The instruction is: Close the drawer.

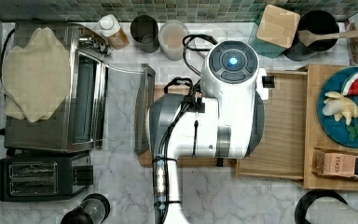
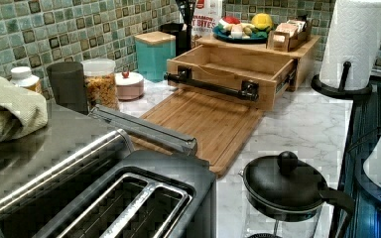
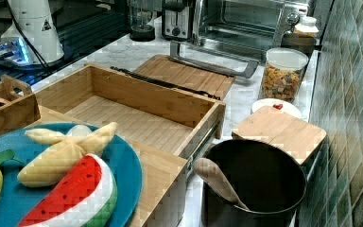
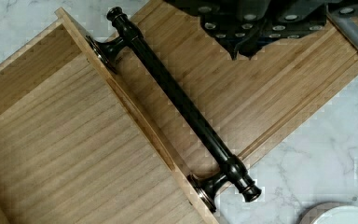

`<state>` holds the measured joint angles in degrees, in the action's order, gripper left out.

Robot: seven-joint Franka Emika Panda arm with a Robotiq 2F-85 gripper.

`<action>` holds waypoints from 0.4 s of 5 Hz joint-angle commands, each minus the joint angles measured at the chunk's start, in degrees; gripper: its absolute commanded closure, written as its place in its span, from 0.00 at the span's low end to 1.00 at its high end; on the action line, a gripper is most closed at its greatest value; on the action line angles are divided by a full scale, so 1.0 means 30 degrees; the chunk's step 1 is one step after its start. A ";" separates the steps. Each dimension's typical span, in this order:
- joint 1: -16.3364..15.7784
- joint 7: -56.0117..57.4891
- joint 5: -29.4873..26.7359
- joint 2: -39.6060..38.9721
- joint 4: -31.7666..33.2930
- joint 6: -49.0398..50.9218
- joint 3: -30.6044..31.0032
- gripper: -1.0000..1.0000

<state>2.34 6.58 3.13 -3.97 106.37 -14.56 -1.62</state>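
Marble counter, green tiled wall behind. Drawer [image 2: 228, 64] fully out above cutting board [image 2: 203, 124] (handle [image 4: 177, 100] untouched). Closing not begun; gripper [image 4: 261, 23] state unclear.

I count one drawer [image 2: 238, 62] pulled open, with one black bar handle [image 4: 182, 105] on two posts. One cutting board [image 2: 206, 124]. One toaster oven [image 1: 74, 102], one two-slot toaster [image 1: 37, 177]. One blue plate [image 1: 349, 112] carrying three toy fruits. One paper towel roll [image 2: 354, 42]. One glass French press. One robot arm [image 1: 214, 116].
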 commanded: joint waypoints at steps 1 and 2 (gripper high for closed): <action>-0.0003 0.0002 0.0117 -0.0001 0.0001 -0.0006 -0.0005 1.00; 0.0486 0.0792 -0.0286 0.0563 0.0756 -0.1092 0.0394 1.00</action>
<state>2.46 6.61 3.14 -4.33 108.10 -16.62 -1.63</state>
